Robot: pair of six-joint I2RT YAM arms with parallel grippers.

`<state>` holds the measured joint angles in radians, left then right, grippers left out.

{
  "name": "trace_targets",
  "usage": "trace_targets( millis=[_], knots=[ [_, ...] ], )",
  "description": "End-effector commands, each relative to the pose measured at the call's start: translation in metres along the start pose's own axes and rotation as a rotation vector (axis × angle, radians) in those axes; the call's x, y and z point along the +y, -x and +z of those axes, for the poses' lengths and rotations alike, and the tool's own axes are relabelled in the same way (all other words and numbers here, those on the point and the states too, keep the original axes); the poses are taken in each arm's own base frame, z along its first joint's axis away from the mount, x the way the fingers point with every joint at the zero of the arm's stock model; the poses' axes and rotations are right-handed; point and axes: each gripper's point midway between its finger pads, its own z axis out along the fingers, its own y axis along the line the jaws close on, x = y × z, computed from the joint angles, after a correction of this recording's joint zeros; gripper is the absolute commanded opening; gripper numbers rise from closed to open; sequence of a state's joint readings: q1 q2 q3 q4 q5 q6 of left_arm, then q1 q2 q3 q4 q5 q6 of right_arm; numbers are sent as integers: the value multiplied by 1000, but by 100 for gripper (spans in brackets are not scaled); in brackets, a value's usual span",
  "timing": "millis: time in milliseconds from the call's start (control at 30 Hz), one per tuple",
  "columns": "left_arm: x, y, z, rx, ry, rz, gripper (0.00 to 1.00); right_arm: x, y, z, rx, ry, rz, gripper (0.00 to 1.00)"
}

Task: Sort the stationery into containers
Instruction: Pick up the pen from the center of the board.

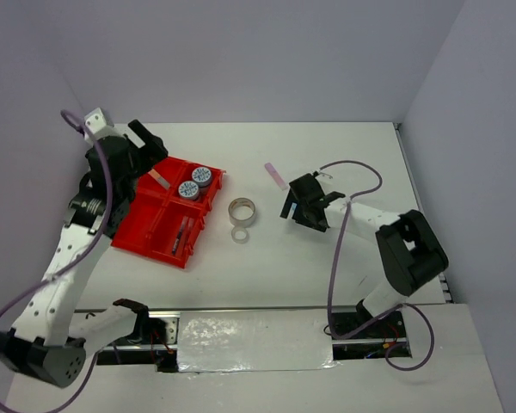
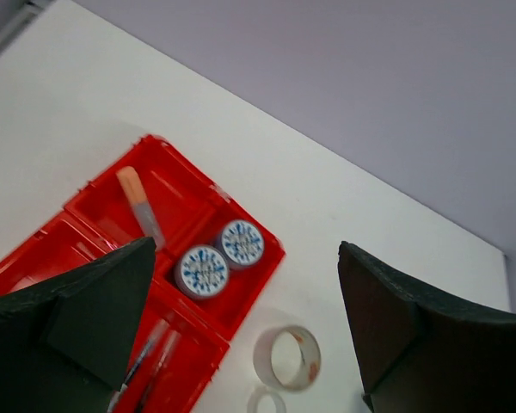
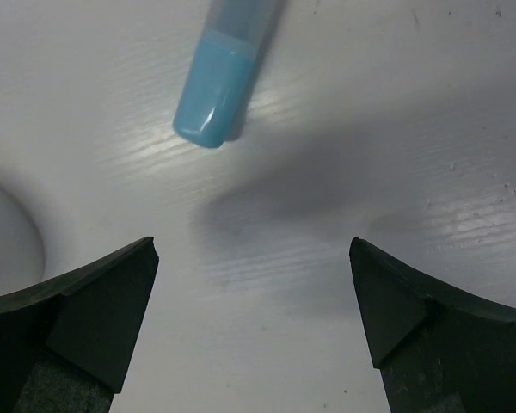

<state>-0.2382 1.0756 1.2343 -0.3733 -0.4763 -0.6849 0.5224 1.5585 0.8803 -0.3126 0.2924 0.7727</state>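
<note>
Red plastic marks our sorting spot: the red tray sits at 9 o'clock from the middle of the table in the top view. It already holds two blue-white tape rolls in its 2 o'clock compartment. A peach-tipped stick lies in the 12 o'clock one, and thin pens in the 5 o'clock one.

On the bare table we see a grey tape ring just at 3 o'clock of the tray, with a smaller ring touching it at 6 o'clock. A pink stick lies farther toward 1 o'clock, and a light-blue stick lies under the right arm.

Our left gripper hovers above the tray's far end, fingers spread wide and empty. Our right gripper hangs low over the table, also spread wide and holding nothing. The light-blue stick lies at 11 o'clock beyond its fingertips in the wrist view, not yet between them.

We judge the step in hand to be the pickup of that stick. The next move calls for nudging the right gripper toward 11 o'clock until the fingers straddle the stick. It should then lower to the surface, pinch across the stick's narrow width, and carry it to the tray's 12 o'clock compartment.
</note>
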Motion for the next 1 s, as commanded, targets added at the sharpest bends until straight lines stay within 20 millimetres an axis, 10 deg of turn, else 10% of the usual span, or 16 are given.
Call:
trace_targets(
  millis=[0,400,567,733,867,967],
  knots=[
    [-14,-34,-23,123,-134,16,99,-2,22,10,-51,-113,60,100],
    [-34,-55,-58,187,-244,113,99,8,78,29,-114,-270,75,96],
    [-34,-55,-58,173,-254,115,99,-7,55,57,-17,-357,42,88],
    [-35,-63,-55,203,-255,125,99,-11,37,72,51,-338,39,61],
    [-34,-63,-56,198,-261,123,99,-7,27,71,84,-248,35,0],
    [-44,-71,-56,223,-316,121,99,17,42,54,31,-94,16,0]
  ],
)
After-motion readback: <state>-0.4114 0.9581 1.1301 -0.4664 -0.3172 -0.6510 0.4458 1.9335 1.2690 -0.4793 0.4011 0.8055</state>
